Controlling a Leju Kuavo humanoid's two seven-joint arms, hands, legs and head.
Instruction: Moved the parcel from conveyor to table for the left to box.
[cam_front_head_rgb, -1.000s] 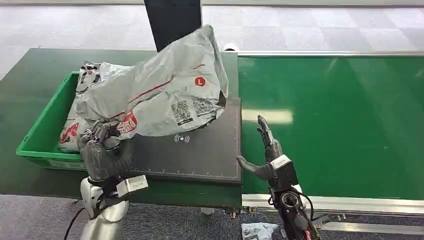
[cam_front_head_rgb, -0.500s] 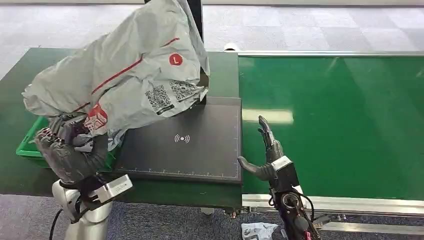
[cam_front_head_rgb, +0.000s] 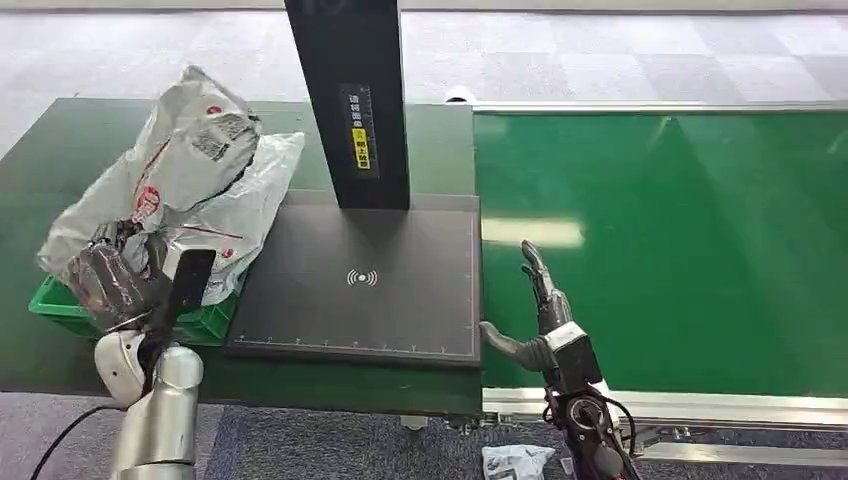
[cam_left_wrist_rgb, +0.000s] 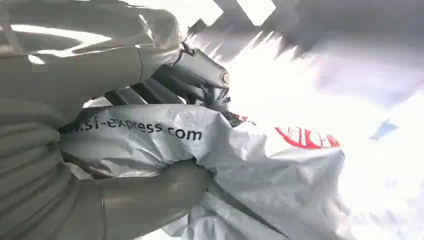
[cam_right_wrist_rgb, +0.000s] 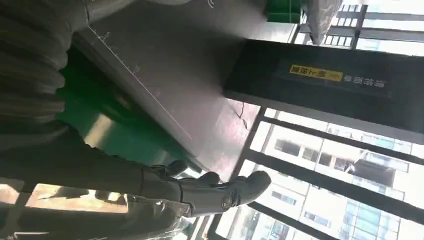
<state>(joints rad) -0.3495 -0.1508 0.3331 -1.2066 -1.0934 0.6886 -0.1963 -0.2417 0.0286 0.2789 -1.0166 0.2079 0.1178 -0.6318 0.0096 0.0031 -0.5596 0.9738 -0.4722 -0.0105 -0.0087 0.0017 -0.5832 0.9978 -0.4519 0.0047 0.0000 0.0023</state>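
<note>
Left robot hand (cam_front_head_rgb: 112, 280) is gripping a grey parcel (cam_front_head_rgb: 175, 175), being held over the green box (cam_front_head_rgb: 205, 322); right robot hand (cam_front_head_rgb: 532, 315) is being kept released, fingers apart.

The parcel (cam_front_head_rgb: 175, 175) is held over the bin (cam_front_head_rgb: 205, 318) on the bench (cam_front_head_rgb: 60, 150), left of the pad (cam_front_head_rgb: 365, 285); the conveyor (cam_front_head_rgb: 670, 250) lies right.

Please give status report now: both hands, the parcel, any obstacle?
Left hand grips parcel over green box. Right hand open, empty. Nothing blocking.
</note>
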